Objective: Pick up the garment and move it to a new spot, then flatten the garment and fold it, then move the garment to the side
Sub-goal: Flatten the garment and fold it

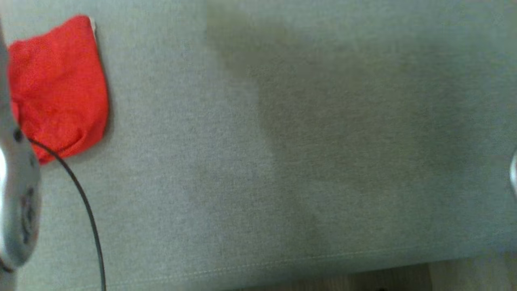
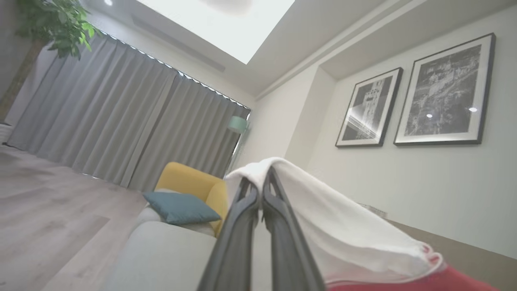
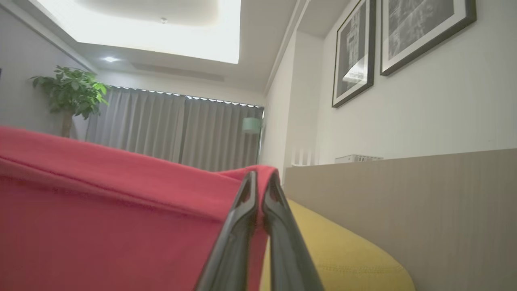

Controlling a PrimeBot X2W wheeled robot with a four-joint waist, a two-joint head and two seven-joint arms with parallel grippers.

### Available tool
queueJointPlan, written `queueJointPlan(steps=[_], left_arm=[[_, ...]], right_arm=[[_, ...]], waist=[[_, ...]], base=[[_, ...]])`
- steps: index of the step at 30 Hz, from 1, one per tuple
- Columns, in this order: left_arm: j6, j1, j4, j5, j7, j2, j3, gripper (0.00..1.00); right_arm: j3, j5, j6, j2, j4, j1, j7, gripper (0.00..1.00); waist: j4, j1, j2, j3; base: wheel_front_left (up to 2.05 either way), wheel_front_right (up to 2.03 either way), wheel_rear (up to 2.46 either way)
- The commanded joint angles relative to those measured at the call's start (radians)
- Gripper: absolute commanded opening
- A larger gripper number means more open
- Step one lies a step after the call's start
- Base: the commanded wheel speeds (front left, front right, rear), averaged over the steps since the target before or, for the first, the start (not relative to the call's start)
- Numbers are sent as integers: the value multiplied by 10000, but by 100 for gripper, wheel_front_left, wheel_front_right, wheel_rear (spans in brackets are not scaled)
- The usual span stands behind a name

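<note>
The garment (image 1: 60, 81) is out of the head view. Its white edge is clamped by the left hand (image 2: 259, 182), its red edge by the right hand (image 3: 260, 178). Risk: w/ such thin pinches, cloth could be pulled free if arms are spread too hard, & dropped bunched.

I find the left gripper (image 2: 261, 193) closed, its two dark fingers pressed together at the tips on a fold of the garment (image 2: 343, 226), which drapes over them. The right gripper (image 3: 259, 186) is closed too, its tips pinching the garment's edge. Both grippers point upward. The pale left forearm (image 1: 16, 190) crosses the left side of another red cloth.
</note>
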Motion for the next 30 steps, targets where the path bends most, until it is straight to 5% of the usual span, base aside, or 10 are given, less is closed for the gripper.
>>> queueJointPlan(steps=[1,9,24,30], left_arm=[[-51,-803,112,103,-327,429,325,0],[-886,-1386,1762,442,-953,-50,78,0],[-1542,3028,2185,1176,-1008,-337,-193,0],[-1570,4945,1811,242,-1005,127,-2265,0]], right_arm=[[-204,-403,63,232,183,-672,-457,0],[-1190,-1435,63,641,2326,-1410,-1280,0],[-979,-585,63,344,4721,1744,-1301,0],[-114,-11,63,-178,5357,2794,-1302,0]], waist=[[283,-2,0,619],[575,-2,0,1023],[951,-2,0,604],[1132,-2,0,-124]], base=[[0,0,0],[0,0,0],[0,0,0],[0,0,0]])
